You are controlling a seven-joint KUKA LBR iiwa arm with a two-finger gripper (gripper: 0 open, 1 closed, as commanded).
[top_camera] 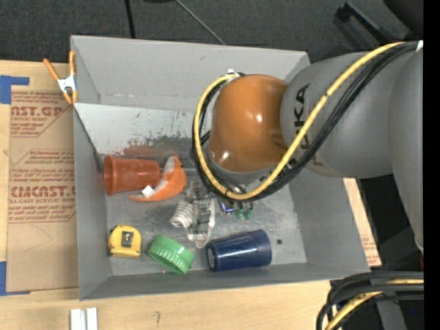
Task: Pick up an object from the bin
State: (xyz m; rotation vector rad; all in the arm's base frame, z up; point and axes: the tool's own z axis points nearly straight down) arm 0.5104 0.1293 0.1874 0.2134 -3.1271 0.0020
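Note:
My gripper reaches down under the arm's orange cover into the middle of the bin's floor. Right beside it, on its left, lies a small silvery, ribbed thing; whether the gripper touches it I cannot tell. A dark blue cup lies on its side just below and right of the gripper. Just below and left of the gripper a green round lid lies flat. An orange curved piece with a white part lies up and to the left.
An orange cup lies on its side by the left wall. A yellow tape measure sits in the front left corner. A small green and blue thing shows at the cover's lower edge. The arm covers the bin's back right part.

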